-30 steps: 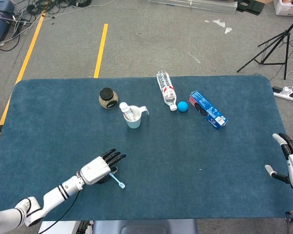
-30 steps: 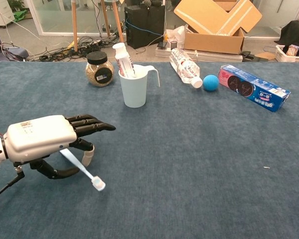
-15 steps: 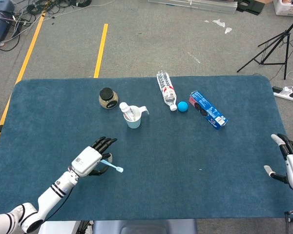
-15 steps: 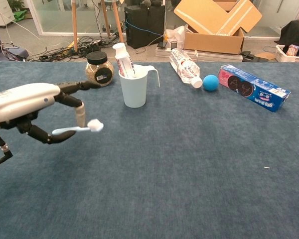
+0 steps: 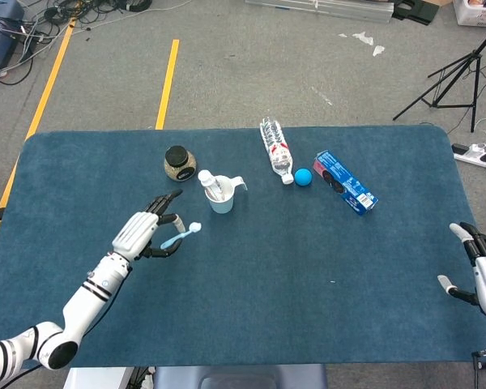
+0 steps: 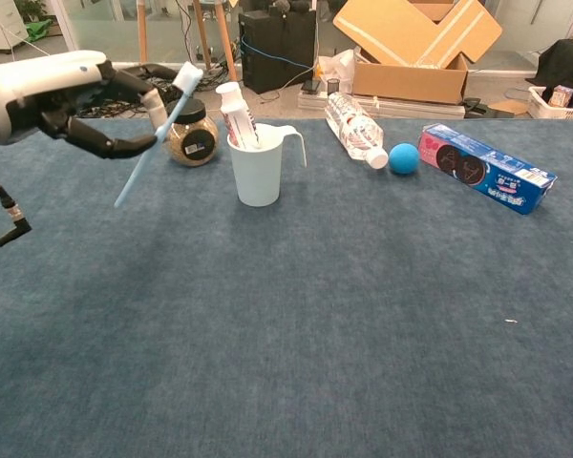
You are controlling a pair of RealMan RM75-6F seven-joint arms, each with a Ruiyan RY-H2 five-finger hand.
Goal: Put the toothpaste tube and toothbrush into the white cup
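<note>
The white cup (image 5: pixel 222 198) (image 6: pixel 257 167) stands on the blue table with the toothpaste tube (image 5: pixel 208 183) (image 6: pixel 237 113) upright inside it. My left hand (image 5: pixel 147 231) (image 6: pixel 72 95) hovers above the table, left of the cup, and pinches the light blue toothbrush (image 5: pixel 181 236) (image 6: pixel 159 132). The brush is tilted, bristle head up and pointing toward the cup, a short way from its rim. My right hand (image 5: pixel 482 271) hovers at the table's right edge in the head view, fingers apart, holding nothing.
A dark-lidded jar (image 5: pixel 179 164) (image 6: pixel 191 133) sits just left of and behind the cup. Further right lie a clear bottle (image 5: pixel 277 149) (image 6: pixel 355 127), a blue ball (image 5: pixel 303 177) (image 6: pixel 404 157) and a blue cookie box (image 5: pixel 345 181) (image 6: pixel 485 167).
My left hand has lifted the toothbrush off the table and carried it up and toward the cup, turning the bristle end upward. The right hand has stayed put.
</note>
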